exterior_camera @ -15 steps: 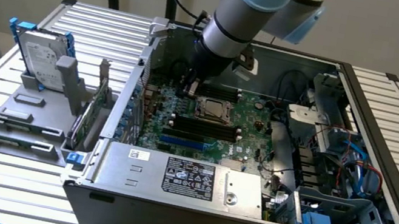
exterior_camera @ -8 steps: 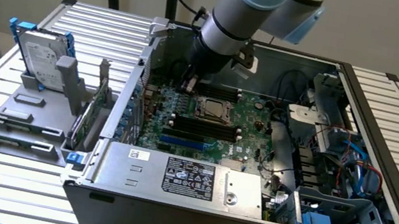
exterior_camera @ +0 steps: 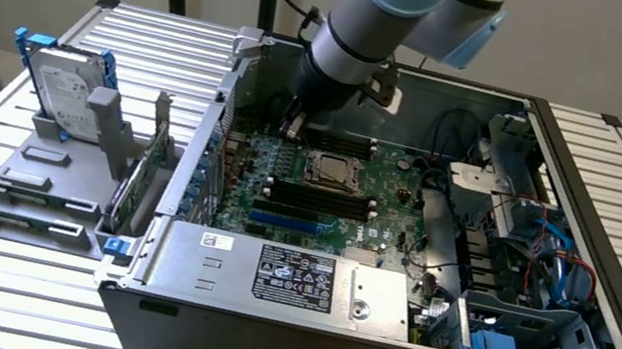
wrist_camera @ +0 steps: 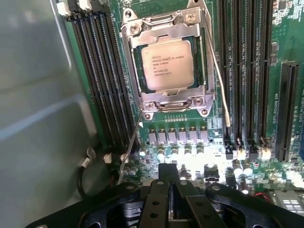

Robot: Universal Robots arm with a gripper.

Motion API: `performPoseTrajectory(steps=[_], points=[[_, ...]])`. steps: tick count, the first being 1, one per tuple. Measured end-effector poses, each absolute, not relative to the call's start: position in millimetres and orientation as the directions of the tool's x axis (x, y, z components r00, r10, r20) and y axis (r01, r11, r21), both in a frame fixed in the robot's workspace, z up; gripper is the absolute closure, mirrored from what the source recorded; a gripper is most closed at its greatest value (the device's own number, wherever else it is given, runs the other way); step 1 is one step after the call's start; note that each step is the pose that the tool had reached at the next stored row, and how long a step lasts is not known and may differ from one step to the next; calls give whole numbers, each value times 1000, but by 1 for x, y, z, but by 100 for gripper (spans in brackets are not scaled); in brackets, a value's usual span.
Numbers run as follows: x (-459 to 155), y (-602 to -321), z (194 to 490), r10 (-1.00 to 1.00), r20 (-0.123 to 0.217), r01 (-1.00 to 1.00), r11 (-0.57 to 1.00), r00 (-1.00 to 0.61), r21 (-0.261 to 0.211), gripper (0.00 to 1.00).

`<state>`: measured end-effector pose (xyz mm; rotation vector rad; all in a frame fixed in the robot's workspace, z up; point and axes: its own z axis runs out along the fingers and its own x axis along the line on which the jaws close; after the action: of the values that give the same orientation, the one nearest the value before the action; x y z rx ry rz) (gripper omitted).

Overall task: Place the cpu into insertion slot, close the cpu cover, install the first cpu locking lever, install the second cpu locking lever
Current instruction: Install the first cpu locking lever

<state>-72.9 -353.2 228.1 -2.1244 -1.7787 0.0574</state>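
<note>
The pincer (exterior_camera: 292, 125) is hanging inside the open computer case (exterior_camera: 609, 227), low over the green board (wrist_camera: 280, 42). Its two fingers (wrist_camera: 160, 190) are pressing flat together, pinching nothing at all.

The chip (wrist_camera: 168, 64) is already sitting in the socket (wrist_camera: 138, 71). The metal cover (wrist_camera: 166, 29) is lying flat over it, with the chip's grey top showing through the window.

So what's mattering now is the pair of thin wire levers. Both are standing free of the frame, angling away from the socket's sides, and I'm judging that neither one is latched.

The first lever (wrist_camera: 129, 152) is running from the socket corner nearest the pincer back towards the fingertips, on the side where the grey case wall (wrist_camera: 38, 95) is rising. Its free end is lying just beside the pincer, off the end of the memory slots (wrist_camera: 102, 80).

The second lever (wrist_camera: 219, 80) is lying along the opposite side of the socket. Its long line is also pointing roughly back at the pincer, but its tip is sitting farther off.

The socket itself is lying straight ahead of the closed fingers. From outside, it's sitting towards the exterior view's right of the pincer and nearer the camera. The wall-side lever is the closer of the two, its length nearly in line with the way the fingers are pointing.
</note>
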Motion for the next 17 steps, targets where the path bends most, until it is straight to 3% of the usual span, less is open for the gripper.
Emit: performPoseTrajectory(steps=[17], points=[[-81, -353, 236, 897, 297, 917, -228, 329, -327, 89]])
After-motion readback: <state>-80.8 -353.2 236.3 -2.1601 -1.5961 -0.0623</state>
